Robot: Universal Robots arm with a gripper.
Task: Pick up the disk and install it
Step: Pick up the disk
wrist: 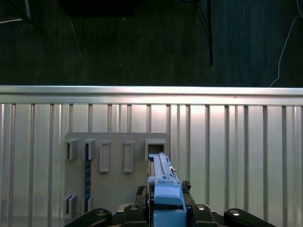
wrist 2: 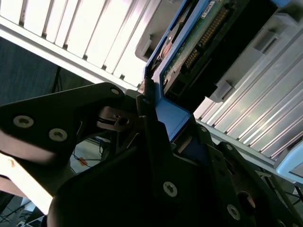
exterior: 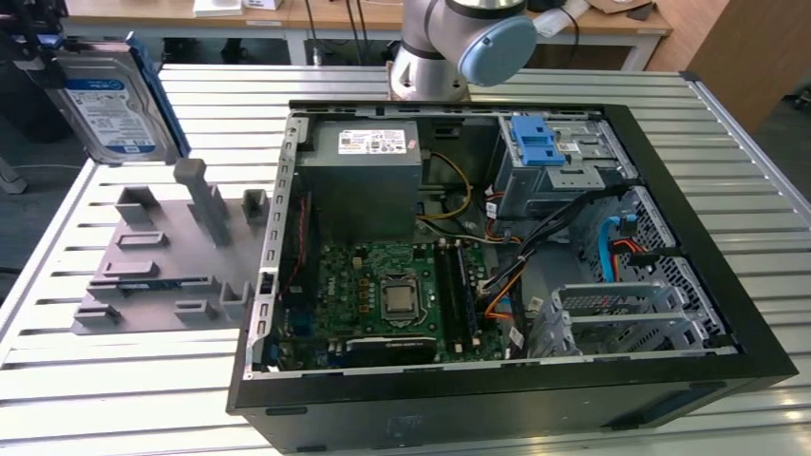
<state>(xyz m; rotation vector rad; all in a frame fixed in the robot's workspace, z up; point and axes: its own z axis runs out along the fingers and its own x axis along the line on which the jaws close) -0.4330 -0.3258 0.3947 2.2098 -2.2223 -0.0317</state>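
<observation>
One silver disk [exterior: 112, 106], blue-framed, white-and-blue label, clamped between the fingers [wrist 2: 149, 133].

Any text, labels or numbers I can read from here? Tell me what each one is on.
Nothing can be quoted.
Label on the disk: white and blue, print too small to read.
Sticker on the power supply: white, print too small to read.
Markings on the motherboard: too small to read.

Your slatted metal worktop [exterior: 114, 389] carries the open computer case [exterior: 443, 418] and, just beside it, a grey holder plate [exterior: 159, 296].
</observation>
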